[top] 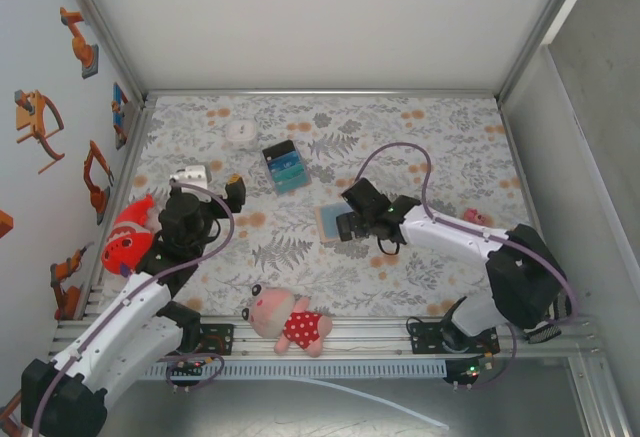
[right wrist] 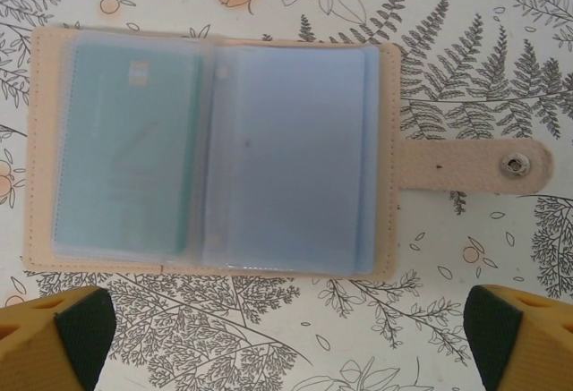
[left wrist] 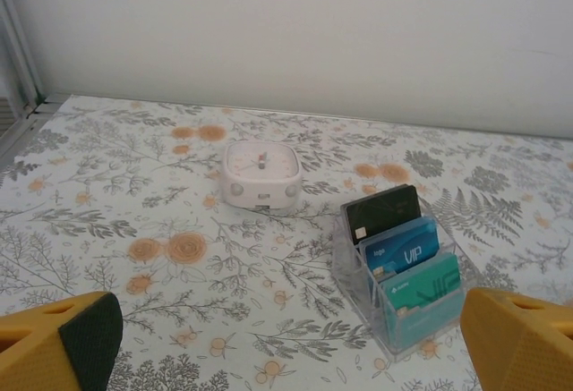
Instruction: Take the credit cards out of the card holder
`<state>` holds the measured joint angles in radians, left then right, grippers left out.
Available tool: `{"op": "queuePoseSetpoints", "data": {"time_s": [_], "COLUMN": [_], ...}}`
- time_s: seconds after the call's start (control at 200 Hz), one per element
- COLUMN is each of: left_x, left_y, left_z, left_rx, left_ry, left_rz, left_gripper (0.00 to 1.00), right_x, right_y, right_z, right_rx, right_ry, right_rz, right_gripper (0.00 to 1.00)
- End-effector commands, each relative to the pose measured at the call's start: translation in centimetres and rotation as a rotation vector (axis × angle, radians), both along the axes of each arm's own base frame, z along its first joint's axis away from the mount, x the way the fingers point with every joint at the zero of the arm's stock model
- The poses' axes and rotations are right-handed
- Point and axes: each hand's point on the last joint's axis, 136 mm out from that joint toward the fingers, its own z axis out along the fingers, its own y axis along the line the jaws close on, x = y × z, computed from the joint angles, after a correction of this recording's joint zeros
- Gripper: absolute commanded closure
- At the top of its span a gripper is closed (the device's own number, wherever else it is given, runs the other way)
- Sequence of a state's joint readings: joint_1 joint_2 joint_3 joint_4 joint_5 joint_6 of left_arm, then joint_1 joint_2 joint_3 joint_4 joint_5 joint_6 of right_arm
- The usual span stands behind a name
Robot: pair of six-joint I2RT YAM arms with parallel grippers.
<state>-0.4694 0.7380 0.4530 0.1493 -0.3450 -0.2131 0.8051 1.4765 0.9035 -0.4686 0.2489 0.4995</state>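
Grey fern-and-orange-blossom cloth covers the counter (top: 440,127) between white walls. Over it the right claw (right wrist: 286,342) hangs with its yellow, black-padded fingers spread wide and empty. Below it lies the small tan leather card holder (right wrist: 215,149), opened flat near the counter's middle with its clear sleeves up. A teal card (right wrist: 125,149) sits in its left sleeve, and its snap tab (right wrist: 474,165) stretches out to the right in the wrist view. The left claw (left wrist: 286,355) is also spread wide and holds nothing, facing a clear plastic stand of black, blue and teal cards (left wrist: 398,266). Just beyond the stand sits a white square clock (left wrist: 261,172). A pink plush pig in a red dotted dress (top: 285,322) lies at the near edge.
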Motion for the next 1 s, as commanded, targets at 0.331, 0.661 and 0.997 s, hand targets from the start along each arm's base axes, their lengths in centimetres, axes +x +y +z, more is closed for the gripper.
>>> {"op": "queuePoseSetpoints", "data": {"time_s": [0.331,0.661,0.997], "left_x": [0.1,0.0,-0.3], "left_y": [2.7,4.0,4.7], "left_z": [0.7,0.4,0.6], "left_rx": [-0.105,-0.144,-0.2], "left_ry": [-0.048,-0.043,-0.041], "left_rz": [0.155,0.222,0.249], "left_gripper": [0.03,0.03,0.03], "right_x": [0.1,-0.2,-0.7], "right_y": [2.4,2.7,3.2], "right_z": [-0.5,-1.5,-2.3], "right_rx": [-0.067,-0.09,-0.083], "right_ry": [0.02,0.075,0.111], "right_rz": [0.067,0.075,0.102], "right_gripper": [0.0,0.01,0.08]}}
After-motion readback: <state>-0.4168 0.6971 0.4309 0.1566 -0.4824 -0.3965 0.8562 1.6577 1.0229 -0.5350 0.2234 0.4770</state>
